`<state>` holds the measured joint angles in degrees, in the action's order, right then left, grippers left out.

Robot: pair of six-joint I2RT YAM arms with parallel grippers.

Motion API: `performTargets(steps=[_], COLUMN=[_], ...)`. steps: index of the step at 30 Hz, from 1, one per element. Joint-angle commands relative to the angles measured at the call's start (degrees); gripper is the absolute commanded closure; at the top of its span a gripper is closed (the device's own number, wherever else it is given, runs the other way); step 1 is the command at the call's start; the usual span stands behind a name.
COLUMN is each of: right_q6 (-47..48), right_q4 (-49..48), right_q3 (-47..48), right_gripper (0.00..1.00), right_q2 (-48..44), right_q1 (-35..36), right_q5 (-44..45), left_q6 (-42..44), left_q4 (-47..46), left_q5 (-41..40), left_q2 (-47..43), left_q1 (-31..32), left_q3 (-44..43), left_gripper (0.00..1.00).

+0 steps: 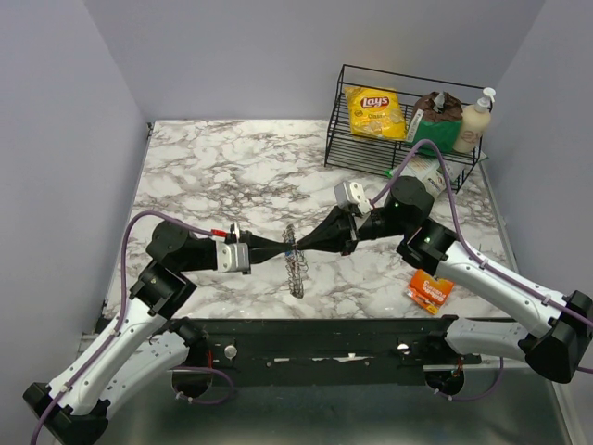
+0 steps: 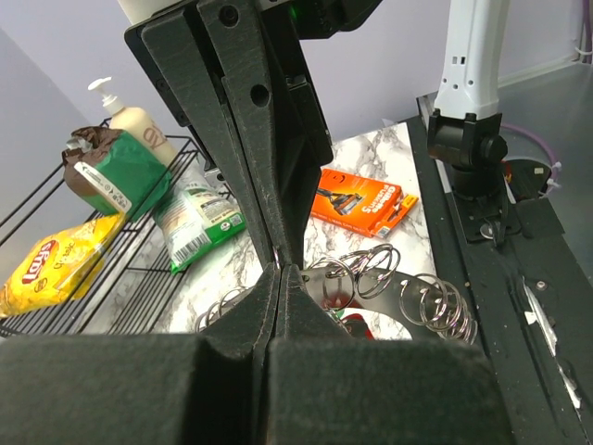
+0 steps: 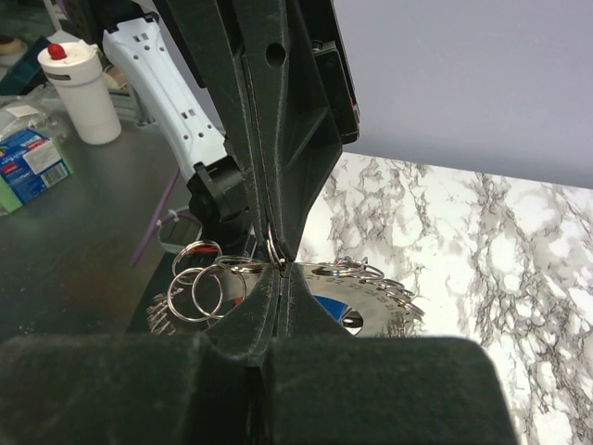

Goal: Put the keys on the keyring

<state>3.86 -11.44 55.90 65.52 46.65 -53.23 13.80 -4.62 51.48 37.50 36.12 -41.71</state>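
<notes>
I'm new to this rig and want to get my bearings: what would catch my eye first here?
The two arms meet mid-table: the left end effector and right end effector are shut tip to tip on the toothed grey keyring, held on edge over the marble table. At the back right, a black wire basket holds a yellow Lay's bag. An orange packet lies at the front right.

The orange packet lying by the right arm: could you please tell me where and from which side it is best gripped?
Probably best: come straight down on the orange packet and close the jaws across its narrower width, on the two long edges. It lies flat on the table, a shallow box, so its long sides offer faces to pinch, and its edges look free.
</notes>
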Motion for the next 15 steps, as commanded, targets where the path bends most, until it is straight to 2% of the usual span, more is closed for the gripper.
performTargets(steps=[1, 4, 15], right_q6=[-0.43, -0.34, 2.47], right_q4=[-0.51, -0.25, 5.11], right_q3=[1.41, 1.49, 2.55], right_gripper=[0.99, 0.99, 0.99], right_q2=[0.49, 0.31, -0.48], right_q1=[0.28, 0.28, 0.28], right_q5=[0.5, 0.76, 3.4], left_q6=[0.52, 1.66, 6.5], left_q4=[-1.45, 0.74, 13.23], left_q5=[2.31, 0.99, -2.61], left_q2=[-0.49, -0.84, 0.56], left_q1=[0.36, 0.44, 0.36], left_q3=[-0.74, -1.26, -6.88], left_gripper=[1.0, 0.99, 0.67])
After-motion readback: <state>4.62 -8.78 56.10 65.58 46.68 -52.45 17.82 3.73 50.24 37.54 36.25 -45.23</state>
